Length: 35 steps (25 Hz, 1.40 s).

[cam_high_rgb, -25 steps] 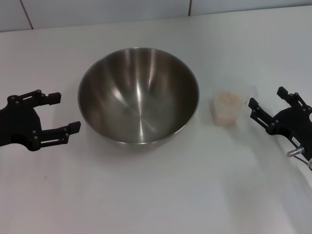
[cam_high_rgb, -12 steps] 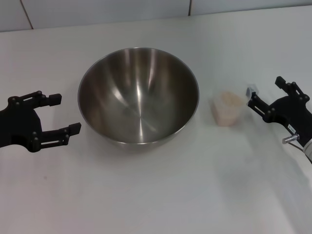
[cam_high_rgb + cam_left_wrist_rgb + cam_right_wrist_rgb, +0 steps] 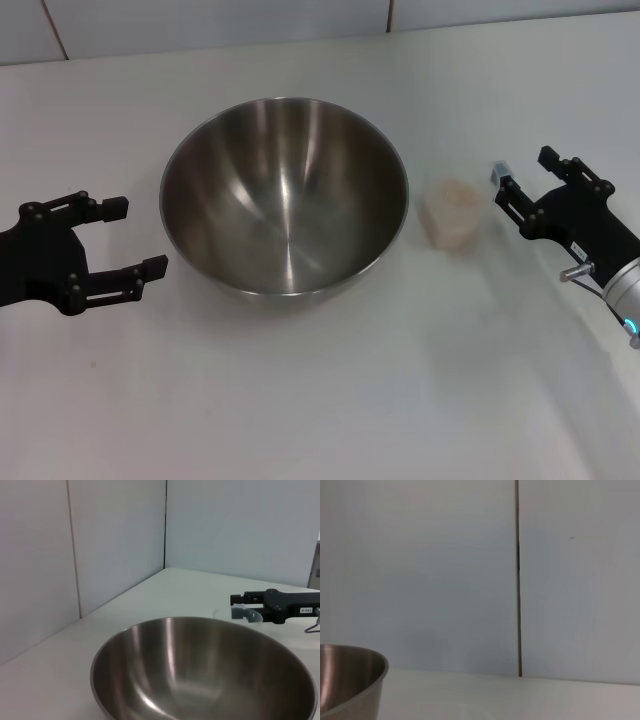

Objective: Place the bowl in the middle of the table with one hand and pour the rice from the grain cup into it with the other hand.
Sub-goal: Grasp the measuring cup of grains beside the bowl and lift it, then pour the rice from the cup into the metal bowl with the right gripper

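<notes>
The table [image 3: 320, 400] is lying white and bare along its near side. The bowl [image 3: 285, 195] is sitting mid-table, blocking the way between both arms. The left gripper [image 3: 125, 235] is waiting left of it, jaws spread. The right gripper [image 3: 520, 180], jaws spread, is hovering just right of the grain cup [image 3: 452, 212] holding the rice [image 3: 455, 196]

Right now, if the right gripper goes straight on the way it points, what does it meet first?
Most likely the grain cup of rice. The open right gripper points toward it, with only bare table between; it is low over the table.
</notes>
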Available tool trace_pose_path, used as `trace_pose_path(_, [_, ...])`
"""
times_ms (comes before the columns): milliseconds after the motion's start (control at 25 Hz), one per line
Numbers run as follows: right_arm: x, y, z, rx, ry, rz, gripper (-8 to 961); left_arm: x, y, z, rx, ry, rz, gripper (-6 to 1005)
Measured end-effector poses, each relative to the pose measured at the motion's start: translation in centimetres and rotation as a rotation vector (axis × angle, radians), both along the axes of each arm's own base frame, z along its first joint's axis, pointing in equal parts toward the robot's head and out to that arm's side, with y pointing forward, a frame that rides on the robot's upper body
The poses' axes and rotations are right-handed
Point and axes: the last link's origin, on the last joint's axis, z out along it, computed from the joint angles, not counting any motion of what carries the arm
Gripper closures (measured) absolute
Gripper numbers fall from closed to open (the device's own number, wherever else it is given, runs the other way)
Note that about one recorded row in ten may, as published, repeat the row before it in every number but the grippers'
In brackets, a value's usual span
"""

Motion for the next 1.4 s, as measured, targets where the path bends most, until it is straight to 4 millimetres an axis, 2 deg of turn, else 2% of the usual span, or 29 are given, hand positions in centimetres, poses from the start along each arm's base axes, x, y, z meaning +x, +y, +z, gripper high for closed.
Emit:
trace_pose_path(200, [-0.2, 0.3, -0.2, -0.009, 0.0, -0.004, 279, -0.2, 0.1, -0.2, -0.009, 0.013, -0.001, 164])
trace_pose_path(400, [-0.3, 0.4, -0.3, -0.01, 0.004, -0.002, 518, -0.2, 0.2, -0.4, -0.015, 0.012, -0.002, 164])
trace_pose_path(640, [-0.4, 0.3, -0.2, -0.002, 0.007, 0.011, 760, -0.1, 0.2, -0.4, -0.016, 0.012, -0.001, 164])
trace_pose_path(960, [-1.1, -0.1, 0.3, 0.041, 0.0, 0.069, 938, 0.0, 0.2, -0.4, -0.017, 0.012, -0.006, 164])
trace_pose_path(1080, [-1.7, -0.4, 0.8, 0.088, -0.01, 0.122, 940, 0.1, 0.4, -0.3, -0.017, 0.012, -0.01, 164])
trace_pose_path(1200, [-3.4, -0.9, 1.6, 0.179, -0.06, 0.243, 942, 0.4, 0.6, -0.3, -0.017, 0.011, -0.016, 164])
trace_pose_path(1240, [-4.8, -0.9, 1.9, 0.253, -0.116, 0.322, 941, 0.5, 0.7, -0.3, -0.018, 0.011, -0.019, 164])
trace_pose_path(1280, [-4.8, -0.9, 1.9, 0.253, -0.116, 0.322, 941, 0.5, 0.7, -0.3, -0.018, 0.011, -0.019, 164])
trace_pose_path(1400, [-7.0, 0.0, 1.8, 0.345, -0.23, 0.414, 940, 0.7, 0.8, -0.4, -0.02, 0.01, -0.024, 164])
